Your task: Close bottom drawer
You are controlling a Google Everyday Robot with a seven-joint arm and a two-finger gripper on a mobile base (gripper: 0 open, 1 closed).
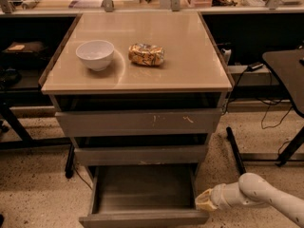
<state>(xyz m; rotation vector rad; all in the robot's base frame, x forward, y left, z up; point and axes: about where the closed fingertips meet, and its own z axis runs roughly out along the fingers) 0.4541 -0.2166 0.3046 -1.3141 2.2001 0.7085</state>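
Observation:
The bottom drawer [142, 218] of the grey metal cabinet stands pulled well out, its empty grey tray interior [142, 186] showing. Its plain front runs along the bottom edge of the view. My gripper [203, 201] is at the lower right, at the end of a white arm, right beside the drawer's right front corner. It seems to touch the drawer's right side. The top drawer front [137, 121], with pale scratches, and the middle drawer front [140, 154] sit above it, each slightly out.
On the cabinet's beige top [190, 61] stand a white bowl [95, 54] and a snack bag [146, 54]. Black table legs [235, 148] and cables lie on the speckled floor at the right. A dark desk [287, 75] is at the far right.

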